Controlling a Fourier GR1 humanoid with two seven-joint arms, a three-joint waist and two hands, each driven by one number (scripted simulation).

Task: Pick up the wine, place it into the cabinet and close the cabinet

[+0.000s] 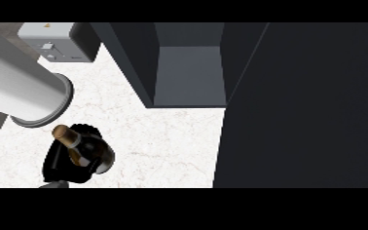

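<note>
door (295, 107): largest item noted; dark panel swung open, filling the view's right side.
cabinet (188, 73): open at top centre, grey floor visible inside, nothing seen within.
counter (161, 141): pale marbled top, running from the cabinet front down to the lower edge.
cylinder (28, 87): large, pale, with a ringed end, at far left just above the hand. whether it is a forearm cannot be told.
toaster (54, 41): grey box at the top left corner, well apart from the work.
left hand (57, 164): low at the left, black fingers curled round the bottle. the right hand is not seen.
wine (82, 148): held in that hand, tilted, gold-capped neck pointing up-left, well apart from the cabinet opening. contact with the counter cannot be judged.

step judged: bottle grasped, carry to cabinet pending; task considered early.

risks noted:
- the cabinet's left wall could be struck if the bottle is brought in from the left on too shallow a line.
- since the bottle is held tilted, it could be toppled on release unless it is first set upright.
- the door could be clipped if the path is swung too wide to the right.
</note>
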